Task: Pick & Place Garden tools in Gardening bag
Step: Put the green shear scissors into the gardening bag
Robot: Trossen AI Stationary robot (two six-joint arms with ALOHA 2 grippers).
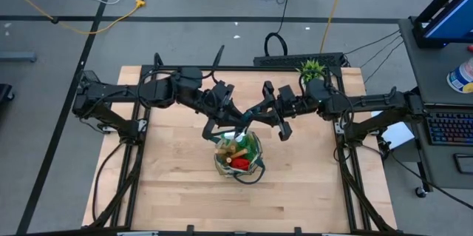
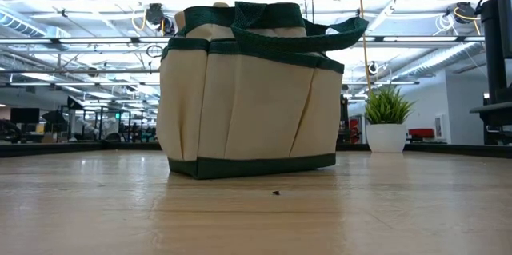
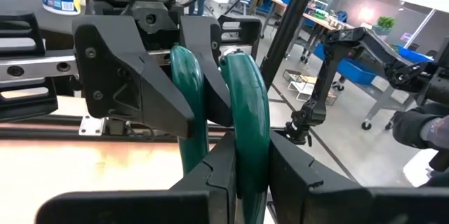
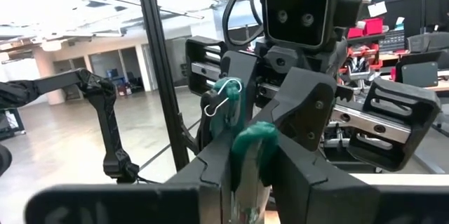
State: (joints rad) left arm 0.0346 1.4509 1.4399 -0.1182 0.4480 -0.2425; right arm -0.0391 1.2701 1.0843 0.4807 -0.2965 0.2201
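Observation:
The beige gardening bag (image 1: 238,156) with dark green trim stands on the table's middle, with several tools (image 1: 238,153) inside; in the low view (image 2: 248,95) its loop handles stand up. A tool with two green handles (image 1: 244,123) is in the air over the bag's far rim. My left gripper (image 1: 233,121) and my right gripper (image 1: 257,118) face each other there, both shut on this tool. Neither gripper shows in the low view. My left gripper pinches one green handle (image 3: 251,155) between its two fingers (image 3: 219,175), coming level from the table's left. The second handle (image 3: 188,87) runs beside it outside the fingers. The tool is lifted clear above the bag. My right gripper pinches a green handle end (image 4: 252,147) between its two fingers (image 4: 210,175), coming level from the table's right, opposite my left gripper. A white wire loop (image 4: 220,101) sits on the other green handle just beyond. The tool is clear of the table.
A small potted green plant (image 1: 311,68) stands at the table's far right corner and shows in the low view (image 2: 387,119). Bare wooden table top (image 1: 177,184) lies on the near side and the left of the bag.

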